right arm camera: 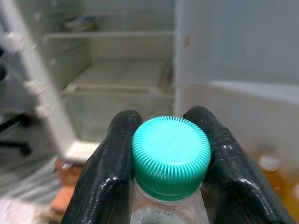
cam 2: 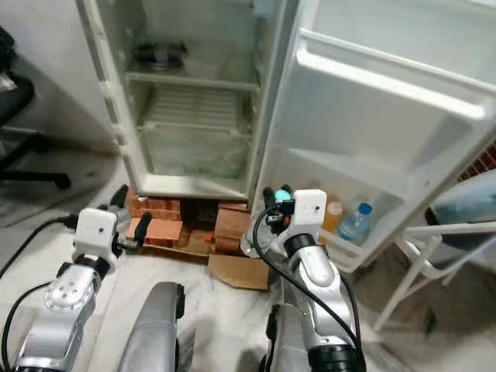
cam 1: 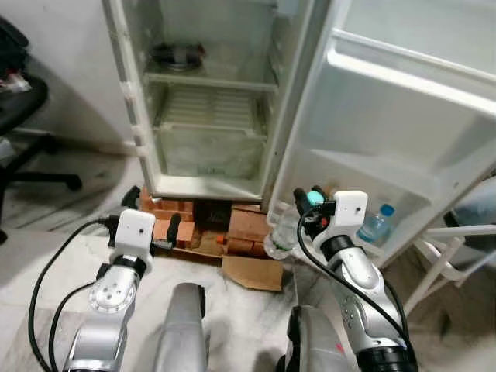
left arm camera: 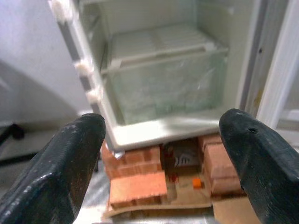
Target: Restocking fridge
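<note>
You're looking at the fridge [cam 1: 209, 108] w/ its door [cam 1: 403, 124] swung open to the right. Right pincer [right arm camera: 170, 154] is gripping a clear bottle [cam 1: 282, 231] by the neck, fingers [right arm camera: 110, 158] clamping just under the teal cap [right arm camera: 171, 156]. In the eye views the bottle is hanging low in front of the door's hinge edge, between cabinet and door, above the floor. Left pincer [left arm camera: 163, 154] is sitting wide, nothing in it, pointing at the crisper drawer [left arm camera: 163, 88] at the cabinet bottom; in the eye view it's hovering low, in front of the bricks' left end. Fridge is standing on those bricks, w/ cardboard [cam 1: 252, 271] lying flat in front of them. Upper shelf is carrying a dark round item [cam 1: 177, 54], too blurry to ID. Lowest door rack is holding a blue-cap bottle [cam 1: 376, 225] and, next to it, an orange one [cam 2: 333, 215]. Black office chair [cam 1: 23, 116] is sitting far left; white frame [cam 1: 446, 256] far right.
</note>
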### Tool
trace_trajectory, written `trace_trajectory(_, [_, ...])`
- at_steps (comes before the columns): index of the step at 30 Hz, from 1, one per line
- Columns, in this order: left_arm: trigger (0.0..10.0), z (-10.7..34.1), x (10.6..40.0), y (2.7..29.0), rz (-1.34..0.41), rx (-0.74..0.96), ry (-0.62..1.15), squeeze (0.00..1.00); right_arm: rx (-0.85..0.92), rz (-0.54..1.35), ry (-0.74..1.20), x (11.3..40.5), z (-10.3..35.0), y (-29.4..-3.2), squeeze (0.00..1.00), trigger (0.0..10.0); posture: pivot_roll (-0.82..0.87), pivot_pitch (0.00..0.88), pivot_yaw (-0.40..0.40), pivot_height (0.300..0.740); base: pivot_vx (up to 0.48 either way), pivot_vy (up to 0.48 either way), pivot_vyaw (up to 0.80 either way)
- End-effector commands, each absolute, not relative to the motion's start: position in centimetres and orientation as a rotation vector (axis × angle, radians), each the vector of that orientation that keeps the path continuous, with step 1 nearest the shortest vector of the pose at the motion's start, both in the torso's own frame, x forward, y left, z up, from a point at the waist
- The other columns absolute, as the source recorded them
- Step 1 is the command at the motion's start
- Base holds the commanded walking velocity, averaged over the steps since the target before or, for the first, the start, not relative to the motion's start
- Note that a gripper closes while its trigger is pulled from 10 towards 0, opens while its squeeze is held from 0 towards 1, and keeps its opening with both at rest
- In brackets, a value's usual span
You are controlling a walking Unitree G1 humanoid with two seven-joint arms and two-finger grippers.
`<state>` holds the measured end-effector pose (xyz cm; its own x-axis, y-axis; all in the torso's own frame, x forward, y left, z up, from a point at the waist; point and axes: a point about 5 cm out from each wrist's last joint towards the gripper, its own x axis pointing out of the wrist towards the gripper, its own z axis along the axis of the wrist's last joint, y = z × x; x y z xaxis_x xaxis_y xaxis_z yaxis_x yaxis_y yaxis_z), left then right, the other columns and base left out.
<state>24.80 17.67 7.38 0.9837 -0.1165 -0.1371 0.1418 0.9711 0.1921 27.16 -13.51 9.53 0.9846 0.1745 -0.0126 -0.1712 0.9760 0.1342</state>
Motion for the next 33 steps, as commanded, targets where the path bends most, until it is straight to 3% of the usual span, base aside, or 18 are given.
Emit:
trace_trajectory(1, [10.0,7.4,24.6,17.3,-0.146,0.185,0.119,0.00,0.099,0.112,-0.018,27.6,10.3,-14.6,0.00,10.0,0.07,0.067,-0.051,0.627,0.000,0.000,0.00])
trace_trajectory(16, [10.0,7.0,24.2,16.9,-0.186,0.145,0.140,0.00,0.057,0.060,-0.060,27.6,10.6,-15.0,0.00,10.0,0.07,0.084,-0.041,0.627,0.271,0.000,0.00])
trace_trajectory(33, [10.0,6.9,24.1,16.7,-0.186,0.137,0.138,0.00,0.080,0.178,-0.060,27.6,10.6,-13.7,0.00,10.0,0.07,0.083,-0.050,0.627,0.367,0.000,0.00])
